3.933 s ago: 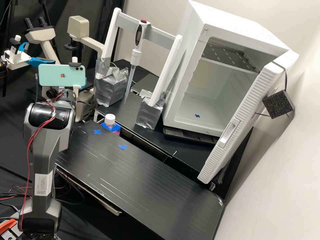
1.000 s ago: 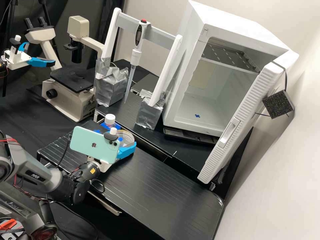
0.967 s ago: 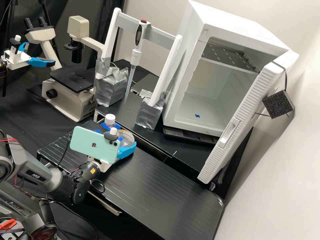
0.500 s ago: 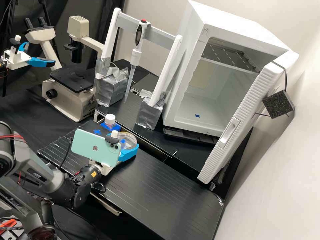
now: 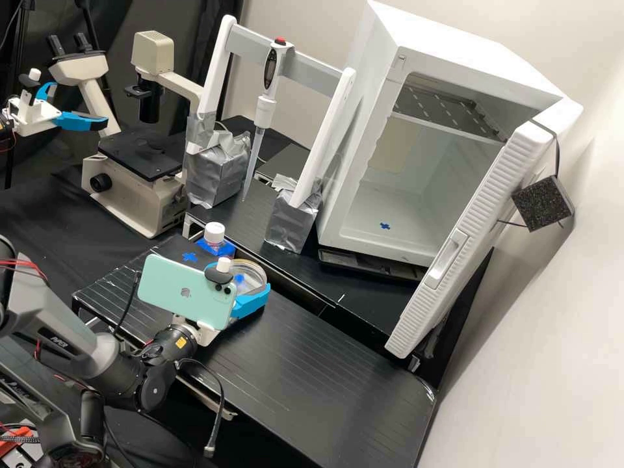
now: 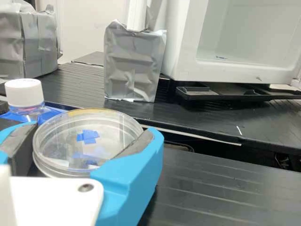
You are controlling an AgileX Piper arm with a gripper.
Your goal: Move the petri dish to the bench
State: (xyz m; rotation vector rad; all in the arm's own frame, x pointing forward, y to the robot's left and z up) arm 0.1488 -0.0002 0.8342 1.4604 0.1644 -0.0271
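Note:
The gripper is low over the front bench, its blue fingers on opposite sides of the clear round petri dish. In the wrist view, the gripper is shut on the dish, a dark pad against either side of its wall. The dish looks roughly level. Through it shows a blue tape cross on the bench. Whether the dish's underside touches the bench, I cannot tell. A phone on the wrist hides part of the near finger.
A white-capped bottle stands close behind the dish, with another blue cross beside it. Further back are a microscope, a pipette stand and a white incubator with its door open.
From in front of the microscope, the arm has swung over to the front bench, where the dish now shows between the fingers. Over the last second, gripper and dish shifted slightly together toward the right and front.

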